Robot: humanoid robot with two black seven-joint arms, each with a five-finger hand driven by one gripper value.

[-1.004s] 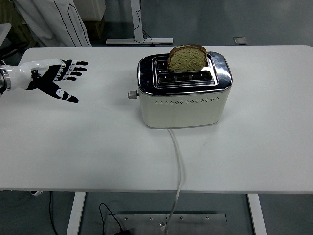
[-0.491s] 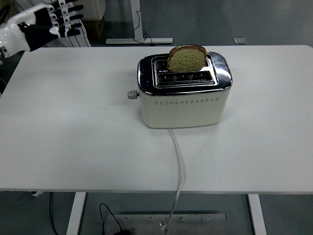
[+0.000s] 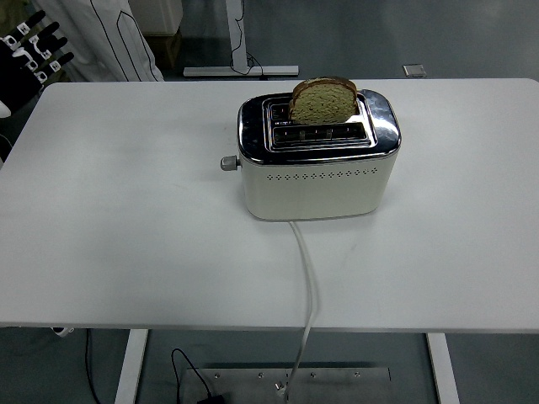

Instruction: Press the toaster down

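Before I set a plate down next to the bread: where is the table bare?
The white table is bare left of the toaster, out to the left robot hand at the far-left corner, and right of the toaster. In front, the cord splits the near strip. Beside the knob is tightest.

We see the toaster mid-table, bread standing in its rear slot. Its cord runs off the near edge.
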